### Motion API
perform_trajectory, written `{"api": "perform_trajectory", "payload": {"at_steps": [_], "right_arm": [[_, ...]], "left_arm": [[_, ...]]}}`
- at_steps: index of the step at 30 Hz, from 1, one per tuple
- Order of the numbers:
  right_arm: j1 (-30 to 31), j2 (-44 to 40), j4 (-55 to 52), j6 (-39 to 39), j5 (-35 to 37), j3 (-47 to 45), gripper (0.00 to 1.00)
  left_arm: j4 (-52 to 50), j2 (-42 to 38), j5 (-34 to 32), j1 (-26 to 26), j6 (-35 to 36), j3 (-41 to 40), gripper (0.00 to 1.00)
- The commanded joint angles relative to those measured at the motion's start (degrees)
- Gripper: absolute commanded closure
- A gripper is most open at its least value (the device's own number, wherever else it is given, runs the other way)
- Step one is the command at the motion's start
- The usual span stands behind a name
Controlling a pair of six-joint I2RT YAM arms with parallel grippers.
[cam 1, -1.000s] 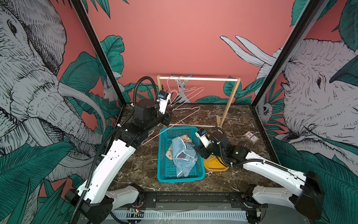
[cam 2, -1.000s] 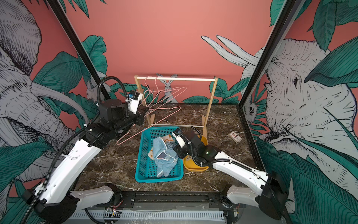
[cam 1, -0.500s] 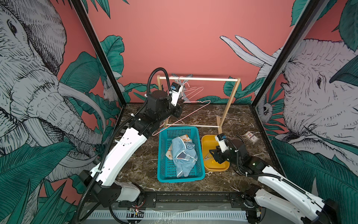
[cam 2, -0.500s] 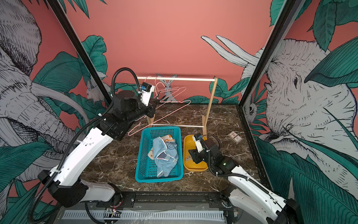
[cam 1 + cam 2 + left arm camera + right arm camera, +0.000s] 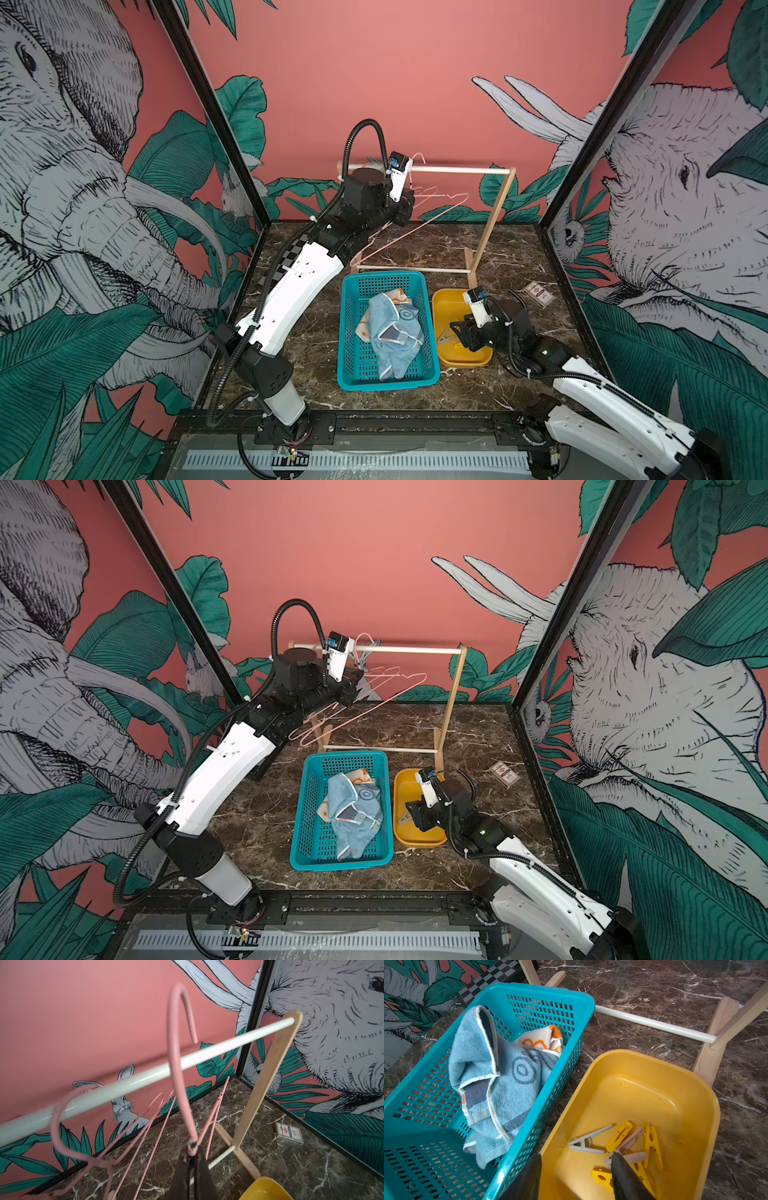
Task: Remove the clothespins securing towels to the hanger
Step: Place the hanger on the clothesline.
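Clothespins (image 5: 627, 1147) are my matter here, and I come to them last, since they are the smallest.

The wooden drying rack (image 5: 494, 218) stands at the back of the marble table. In front of it is the teal basket (image 5: 542, 991), and the towels (image 5: 508, 1084) lie crumpled inside, the blue ones over the white one with orange swirls. They are soft and limp, and I see no pin on them. Just beside the basket is the yellow tub (image 5: 643, 1088).

My left gripper (image 5: 192, 1153) is pressed together on the neck of a pink wire hanger (image 5: 176, 1084), at the twist under the hook. The hook is raised near the white rail but does not sit on it yet. This hanger is bare, thin and stiff, and I think it can turn easily in the pinch.

My right gripper (image 5: 576, 1155) hangs over the tub with its jaws apart and nothing between them.

The clothespins all lie in a small heap in the tub, most yellow, some tan, one pale grey, crossing one another. I judge them light, hard and a little slippery. The good place to take one is the two long handle ends, because squeezing there opens the spring. I find none left on a hanger, so the task seems almost finished.
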Motion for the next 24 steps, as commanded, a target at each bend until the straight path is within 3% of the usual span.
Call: {"api": "perform_trajectory", "payload": {"at_steps": [1, 10, 17, 24], "right_arm": [[-0.47, -1.03, 1.73, 0.9, -0.18, -0.81, 0.46], [-0.99, -2.43, 0.94, 0.89, 0.02, -1.34, 0.47], [-1.18, -2.52, 0.94, 1.04, -0.18, -1.59, 0.47], [-1.27, -2.36, 1.47, 1.31, -0.26, -1.92, 0.47]], "left_arm": [[-0.15, 2.18, 0.82, -0.19, -1.75, 4.93, 1.0], [-3.1, 10.2, 1.45, -0.27, -2.37, 13.01, 1.0], [-3.22, 11.34, 1.51, -0.27, -2.72, 12.46, 1.0], [-1.56, 8.3, 0.2, -0.23, -2.51, 6.47, 1.0]]}}
